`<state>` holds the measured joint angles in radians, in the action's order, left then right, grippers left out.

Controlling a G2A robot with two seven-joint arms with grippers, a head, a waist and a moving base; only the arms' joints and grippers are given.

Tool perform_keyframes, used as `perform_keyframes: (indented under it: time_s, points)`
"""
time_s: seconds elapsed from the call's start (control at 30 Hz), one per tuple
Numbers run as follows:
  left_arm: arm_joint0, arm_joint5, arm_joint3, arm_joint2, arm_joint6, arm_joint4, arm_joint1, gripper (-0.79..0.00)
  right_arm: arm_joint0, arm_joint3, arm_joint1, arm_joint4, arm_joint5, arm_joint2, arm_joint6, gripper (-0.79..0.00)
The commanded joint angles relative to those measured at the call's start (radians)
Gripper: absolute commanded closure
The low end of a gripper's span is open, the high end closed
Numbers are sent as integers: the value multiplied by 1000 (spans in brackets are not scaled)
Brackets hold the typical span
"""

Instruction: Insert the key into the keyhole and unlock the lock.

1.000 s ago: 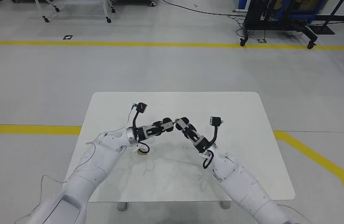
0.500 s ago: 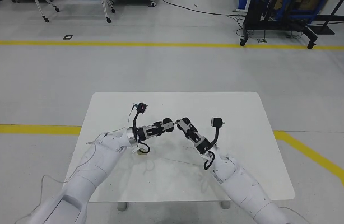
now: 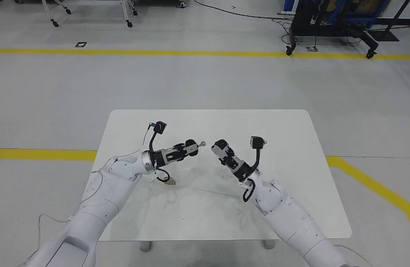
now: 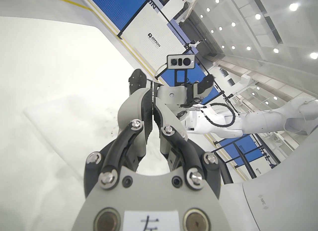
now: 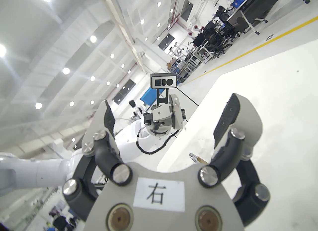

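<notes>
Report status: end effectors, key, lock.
Left end effector shut on key, held above table. Right end effector open, empty, facing it across a gap. Lock lies on table, ungripped. Nothing in the way.

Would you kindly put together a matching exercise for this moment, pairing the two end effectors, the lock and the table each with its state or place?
Things:
1. left end effector
2. right end effector
3. lock
4. table

States or places:
A. white, with the lock on it
B. open, nothing between its fingers
C. lying on the tabletop beside the left forearm
D. shut on the key

Pairs: 1-D, 2-B, 3-C, 4-A
</notes>
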<state>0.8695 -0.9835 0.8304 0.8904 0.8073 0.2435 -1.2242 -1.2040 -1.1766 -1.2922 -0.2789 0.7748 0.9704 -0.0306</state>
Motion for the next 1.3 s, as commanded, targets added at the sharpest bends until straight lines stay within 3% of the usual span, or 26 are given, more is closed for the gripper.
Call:
perform_keyframes:
  time_s: [0.0,0.1,0.2,0.33,0.4,0.47,0.5,0.57,0.67,1.03,1.27]
  points:
    - [13,9,12,4,2,-28,6,0,0,-18,15,-176,-3,18,-82,-785]
    - [23,23,27,-3,52,-29,15,0,-2,-49,41,-266,-4,61,-209,-785]
    - [30,47,63,-39,77,-33,25,0,-28,-98,60,-262,3,101,-291,-785]
    - [28,58,102,-99,87,18,45,0,-48,-140,79,-155,16,128,-443,-785]
    - [21,53,130,-127,83,23,60,0,-46,-147,86,-78,25,128,-533,-699]
    - [13,45,149,-149,75,18,79,0,-41,-146,92,-24,35,129,-597,-711]
    - [11,39,157,-160,69,17,89,0,-36,-139,94,0,44,128,-618,-686]
    - [1,29,159,-179,58,3,107,0,-21,-115,96,39,49,121,-649,-437]
    - [-8,13,172,-218,42,-5,126,0,1,-89,95,93,64,101,-690,-366]
    - [-56,-29,176,-326,1,14,170,0,46,-52,100,168,59,68,-760,-317]
    - [-70,-29,194,-361,1,28,184,0,58,-31,103,183,54,48,-778,-342]
